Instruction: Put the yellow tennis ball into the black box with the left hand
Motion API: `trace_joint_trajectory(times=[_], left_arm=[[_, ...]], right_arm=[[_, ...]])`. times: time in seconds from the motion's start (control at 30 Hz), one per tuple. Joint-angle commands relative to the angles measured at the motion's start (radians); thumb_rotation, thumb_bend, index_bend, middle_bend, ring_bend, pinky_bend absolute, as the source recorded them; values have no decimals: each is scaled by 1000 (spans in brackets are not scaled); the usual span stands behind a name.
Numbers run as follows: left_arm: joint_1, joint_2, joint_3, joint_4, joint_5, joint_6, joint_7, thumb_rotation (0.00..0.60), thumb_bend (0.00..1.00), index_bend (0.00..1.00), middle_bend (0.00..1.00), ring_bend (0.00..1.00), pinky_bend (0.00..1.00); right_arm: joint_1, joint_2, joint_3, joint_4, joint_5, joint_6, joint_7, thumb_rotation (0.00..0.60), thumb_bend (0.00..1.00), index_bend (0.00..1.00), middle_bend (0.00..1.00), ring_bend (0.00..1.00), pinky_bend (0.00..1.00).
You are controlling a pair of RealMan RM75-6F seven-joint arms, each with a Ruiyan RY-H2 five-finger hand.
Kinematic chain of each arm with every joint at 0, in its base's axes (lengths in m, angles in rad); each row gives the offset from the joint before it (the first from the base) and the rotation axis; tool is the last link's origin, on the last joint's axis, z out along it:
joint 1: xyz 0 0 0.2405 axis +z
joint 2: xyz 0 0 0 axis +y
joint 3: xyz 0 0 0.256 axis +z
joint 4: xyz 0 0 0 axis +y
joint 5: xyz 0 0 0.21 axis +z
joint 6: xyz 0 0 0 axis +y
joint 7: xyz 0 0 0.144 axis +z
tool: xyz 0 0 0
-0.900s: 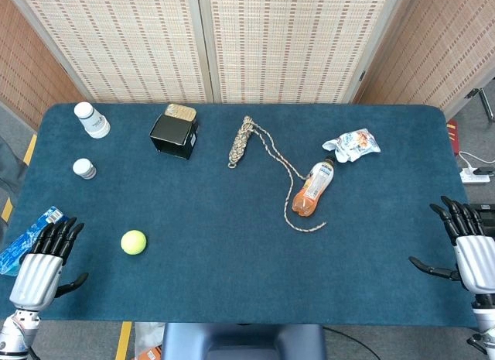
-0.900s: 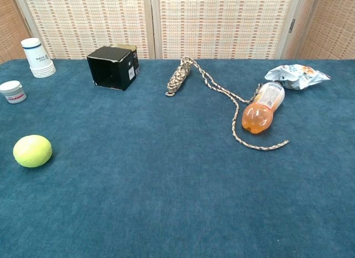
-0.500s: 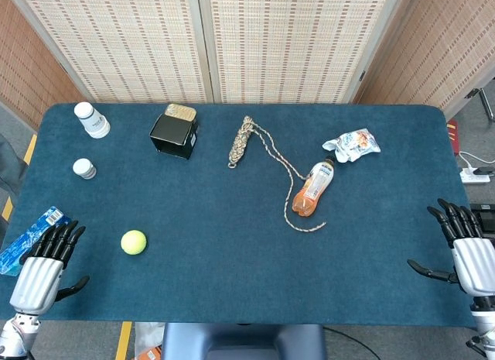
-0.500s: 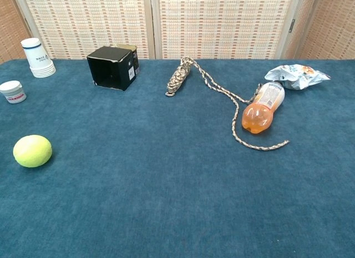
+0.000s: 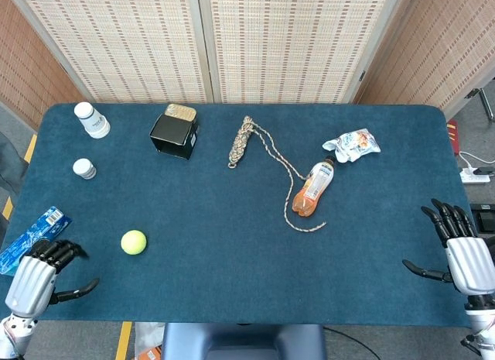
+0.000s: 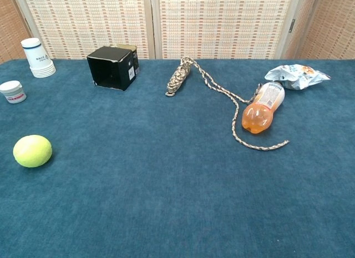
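The yellow tennis ball lies on the blue table near its front left. Far behind it, the black box stands with its open side facing front. My left hand hovers at the front left corner, well left of the ball, holding nothing, fingers bent forward and thumb spread. Over at the front right edge my right hand is empty, fingers spread. Neither hand shows in the chest view.
A stack of white cups and a small white jar stand at the left. A blue packet lies at the left edge. A braided rope, an orange bottle and a crumpled bag lie right of the box.
My left hand has drawn back toward the front left corner and its fingers have bent forward. My right hand slid slightly to the left. The ball has not moved.
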Motion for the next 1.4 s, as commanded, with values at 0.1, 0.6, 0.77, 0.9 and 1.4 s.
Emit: trace_joint_trajectory(times=[0.1,0.6,0.77,0.9,1.4], left_arm=[[-5,-44,9,69,19,27,-27,296,168,1000,1000,1000,1000],[-9,-60,35,64,-40,-99,135,600,579,1000,1000,1000,1000],[-23,-152,65,176,16,-95,146,600,606,1000,1000,1000,1000],[-61,-245,72,341,49,-98,95,600,633,1000,1000,1000,1000],[-170,-446,134,745,114,-41,-133,600,667,1000,1000,1000,1000]], right_arm=[[-1,3,0,2,3,-1,12,600,0,112,0,0,0],[-2,1,-1,3,5,1,11,600,0,111,0,0,0],[0,0,-2,0,4,0,2,600,0,112,0,0,0],[-1,1,-3,1,3,0,3,600,0,111,0,0,0],[-9,0,-12,12,-19,22,20,600,0,111,0,0,0]])
